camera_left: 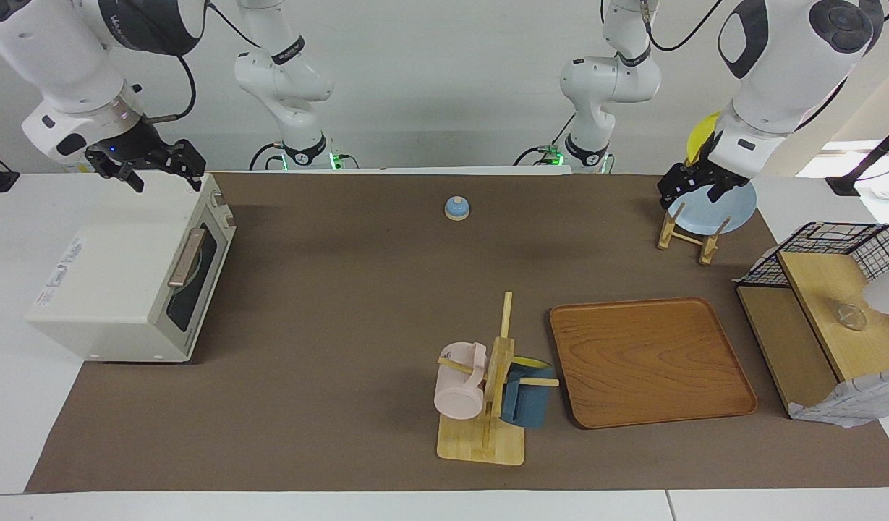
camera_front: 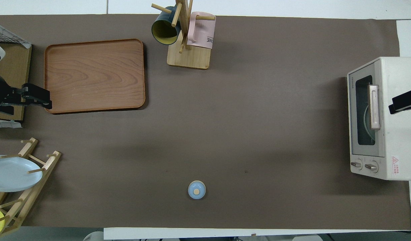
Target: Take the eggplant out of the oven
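The cream-white oven (camera_left: 111, 289) stands at the right arm's end of the table, its dark glass door shut and its bronze handle (camera_left: 186, 258) across the door. It also shows in the overhead view (camera_front: 392, 117). The eggplant is hidden; only a pale curved rim (camera_front: 366, 125) shows through the glass. My right gripper (camera_left: 162, 174) hangs open and empty over the middle of the oven's top; one finger (camera_front: 404, 100) shows in the overhead view. My left gripper (camera_left: 690, 194) waits open and empty up near the wooden shelf and the tray.
A small blue bell (camera_left: 456, 208) sits mid-table near the robots. A wooden tray (camera_left: 650, 362) and a mug tree (camera_left: 487, 391) with pink and blue mugs stand farther out. A plate rack (camera_left: 694, 228) and a wooden shelf with a wire basket (camera_left: 827, 318) are at the left arm's end.
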Motion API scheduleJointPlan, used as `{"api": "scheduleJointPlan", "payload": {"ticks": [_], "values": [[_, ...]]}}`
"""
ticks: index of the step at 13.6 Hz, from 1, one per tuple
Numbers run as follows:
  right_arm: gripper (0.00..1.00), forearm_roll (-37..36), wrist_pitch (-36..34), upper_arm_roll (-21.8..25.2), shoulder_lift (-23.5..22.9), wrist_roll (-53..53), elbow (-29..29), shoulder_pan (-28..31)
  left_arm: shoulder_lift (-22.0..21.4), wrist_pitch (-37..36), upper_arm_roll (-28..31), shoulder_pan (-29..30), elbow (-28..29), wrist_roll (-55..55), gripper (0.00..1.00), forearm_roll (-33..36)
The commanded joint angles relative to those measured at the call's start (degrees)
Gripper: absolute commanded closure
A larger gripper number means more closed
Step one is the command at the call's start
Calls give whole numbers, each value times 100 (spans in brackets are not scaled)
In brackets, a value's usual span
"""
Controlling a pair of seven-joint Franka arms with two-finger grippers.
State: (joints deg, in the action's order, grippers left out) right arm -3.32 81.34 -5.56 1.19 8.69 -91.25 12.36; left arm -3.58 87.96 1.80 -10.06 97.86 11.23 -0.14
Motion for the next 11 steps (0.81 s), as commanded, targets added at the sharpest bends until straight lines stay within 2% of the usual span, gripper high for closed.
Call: {"api": "scheduleJointPlan", "payload": {"ticks": [1,2,3,5,8,9,11], "values": [[60,69,240,-42,101,80,-165,-14,-46,-60,-22,31,5,-33,0,-30],[86,77,416,-42,179,80,-339,-92,-46,-60,-22,31,5,-33,0,-30],[100,77,626,-42,267,62,-558,-102,-46,-60,-22,31,5,-33,0,-30],[100,-19,1171,-24,164,71,-762,-50,-46,-60,-22,31,5,-33,0,-30],[100,-63,1603,-15,-390,80,-771,74,-46,-60,-22,31,5,-33,0,-30],[100,-194,1656,-15,-400,80,-885,74,-46,-60,-22,31,5,-33,0,-30],[100,-283,2251,-15,-409,89,-1210,83,-46,-60,-22,31,5,-33,0,-30]]}}
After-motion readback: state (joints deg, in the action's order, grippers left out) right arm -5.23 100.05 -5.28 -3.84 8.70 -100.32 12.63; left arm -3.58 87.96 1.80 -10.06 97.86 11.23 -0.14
